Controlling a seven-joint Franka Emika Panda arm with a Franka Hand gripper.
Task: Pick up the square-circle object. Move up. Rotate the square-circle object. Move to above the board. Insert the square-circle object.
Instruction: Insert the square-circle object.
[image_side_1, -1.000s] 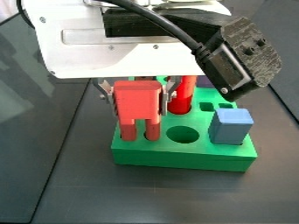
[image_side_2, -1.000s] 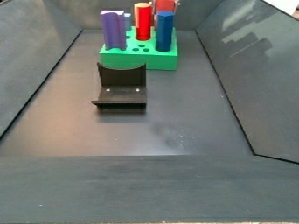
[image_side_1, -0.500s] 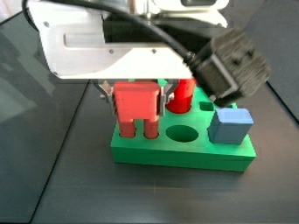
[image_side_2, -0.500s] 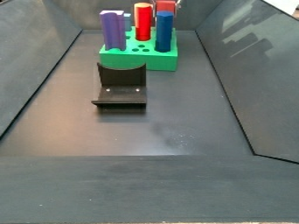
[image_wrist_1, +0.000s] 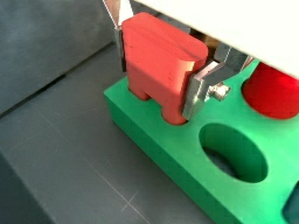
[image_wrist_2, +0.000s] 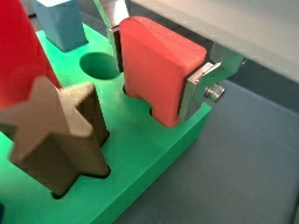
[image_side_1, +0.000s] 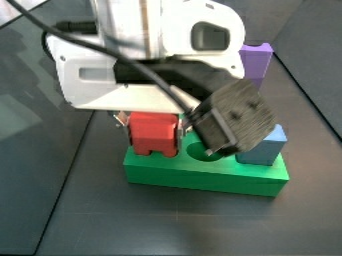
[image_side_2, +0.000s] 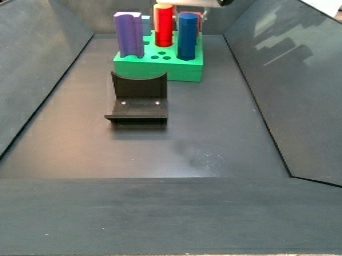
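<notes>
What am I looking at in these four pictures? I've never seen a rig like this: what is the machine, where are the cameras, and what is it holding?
This is a single robot arm ending in a gripper with two flat silver jaws. Two cameras ride on its wrist and look down past the jaws; two others stand beside the table.

On the dark floor sits the board, a thick green slab with holes cut in its top. The dark bracket in front of it is the fixture, part of the rig.

The jaws are closed on the square-circle object, a red flat-faced peg, with its lower end in the board. Around it stand a brown star peg, a blue block, a purple peg and a red cylinder.
</notes>
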